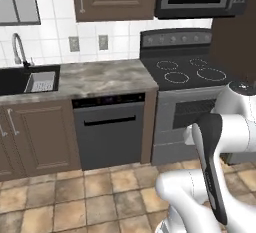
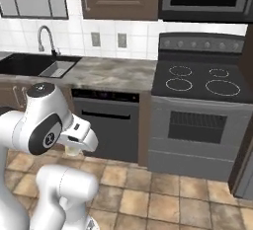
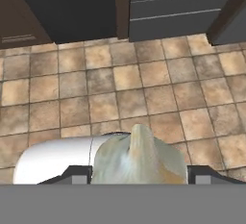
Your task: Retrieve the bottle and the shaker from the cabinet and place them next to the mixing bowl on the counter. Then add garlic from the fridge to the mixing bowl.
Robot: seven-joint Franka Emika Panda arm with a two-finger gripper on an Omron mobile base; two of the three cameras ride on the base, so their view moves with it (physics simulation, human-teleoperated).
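Garlic (image 3: 138, 158) is sitting right up against the lens in the hand view, a pale papery bulb with its pointed tip aimed at 12 o'clock, pinched between the two dark finger tips of the hand (image 3: 139, 175), which sit either side of it at roughly 9 and 3 o'clock. So the jaws are partway closed, clamped on the bulb, not spread. Beyond it the hand looks down on tan floor tiles (image 3: 144, 74), with the dark dishwasher (image 1: 110, 129) and the oven (image 2: 197, 125) fronts up at 12. In the right base view you can just catch a pale lump tucked under the wrist (image 2: 74, 150), carried low over the floor. My read: bottle and shaker aren't on show here, so I'd guess we're on the last bit, hauling garlic to the mixing bowl. The bench (image 1: 100, 77) between the sink (image 1: 30, 79) and the stovetop (image 2: 202, 78) is ahead at 12, but no bowl on this stretch. Next move probably needs the base to drive until the bowl turns up, then lift the hand over its rim and let go.
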